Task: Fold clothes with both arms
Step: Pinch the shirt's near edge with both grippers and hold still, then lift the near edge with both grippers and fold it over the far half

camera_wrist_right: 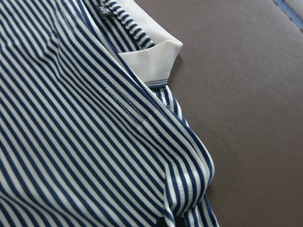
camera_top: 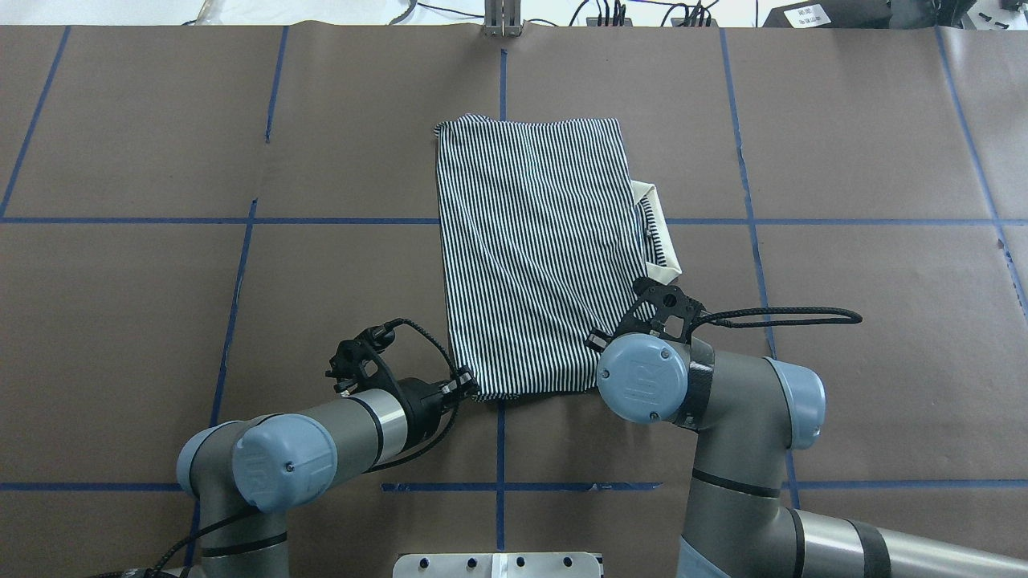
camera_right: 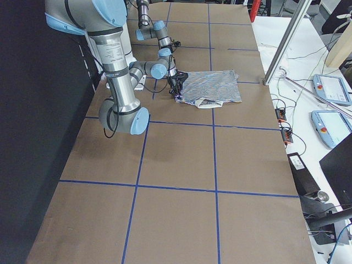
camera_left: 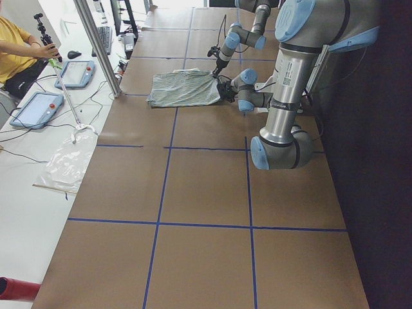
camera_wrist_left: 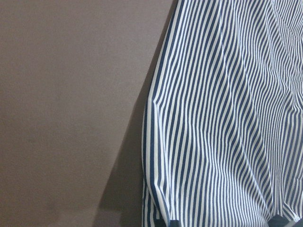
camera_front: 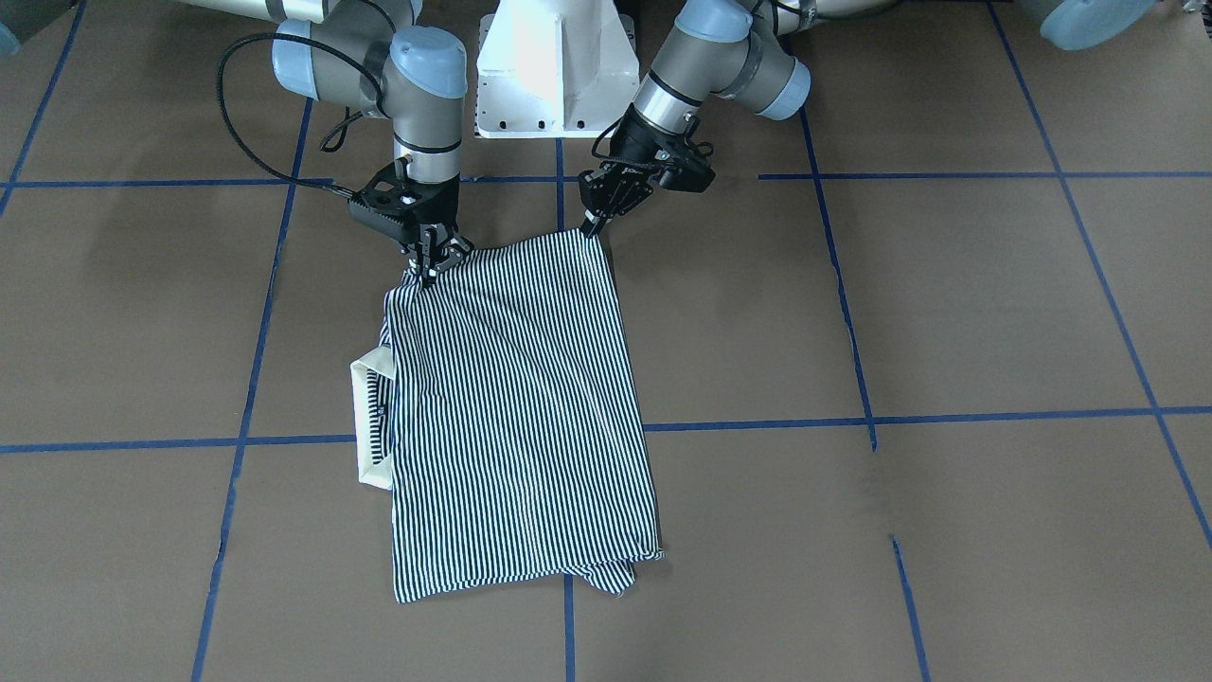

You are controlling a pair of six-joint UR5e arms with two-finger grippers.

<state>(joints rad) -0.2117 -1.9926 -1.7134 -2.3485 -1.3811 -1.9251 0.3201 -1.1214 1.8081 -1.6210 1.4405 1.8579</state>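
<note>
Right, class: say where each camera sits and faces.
Front-facing: across the table, facing robot; left arm, right arm, base.
Overhead: behind robot, looking down; both arms.
Exterior left: table's left end; left arm nearest.
Exterior right: table's right end; right arm nearest.
Left wrist: down onto shirt; left gripper barely.
Right wrist: shirt, collar.
All share the shirt.

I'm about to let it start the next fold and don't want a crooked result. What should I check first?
1. Hold of the right gripper on its near corner of the polo shirt: ok, shut on bunched fabric.
2. Hold of the left gripper on the other near corner: ok, its tips are shut on the corner.
3. The collar tucked inside the fold: not ok, it sticks out past the shirt's edge on the robot's right.
4. Far edge even: not ok, a flap pokes out at one far corner.
5. Grippers apart from each other: ok.
</note>
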